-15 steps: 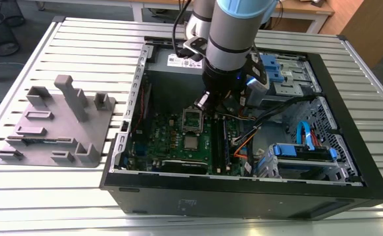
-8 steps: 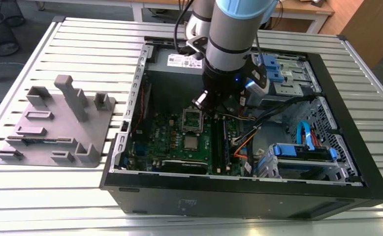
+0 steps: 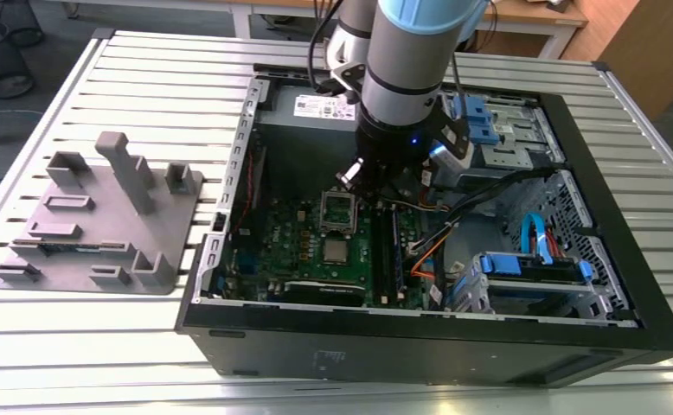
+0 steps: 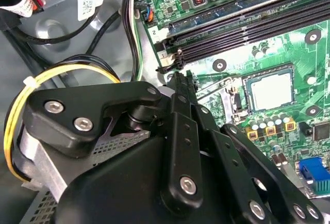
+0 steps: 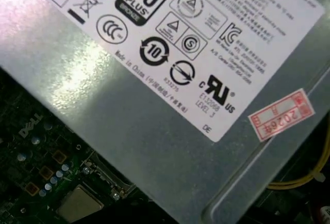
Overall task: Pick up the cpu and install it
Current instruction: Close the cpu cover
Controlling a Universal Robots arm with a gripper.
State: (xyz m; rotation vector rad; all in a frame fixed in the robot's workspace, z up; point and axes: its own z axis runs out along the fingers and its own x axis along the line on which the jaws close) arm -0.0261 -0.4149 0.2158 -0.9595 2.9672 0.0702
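The cpu [image 3: 334, 252] is a small silver square lying flat in the socket of the green circuit board [image 3: 270, 246] inside the open computer case. In the second wrist view the cpu [image 4: 271, 91] sits within its metal frame, beside the memory slots [image 4: 242, 25]. In the first wrist view the cpu [image 5: 80, 203] shows below the power supply. My gripper [image 3: 357, 183] hangs above the back end of the board, behind the socket. Its fingers [image 4: 181, 87] meet at the tip, shut, with nothing visible between them. The gripper [image 4: 180, 77] stands apart from the cpu.
A grey plastic holder [image 3: 94, 225] with upright blocks stands on the slatted table at the exterior view's left. The power supply [image 5: 154, 105] fills the back of the case [image 3: 429, 346]. Loose cables [image 4: 67, 74] and blue drive bays [image 3: 527, 268] crowd the exterior view's right.
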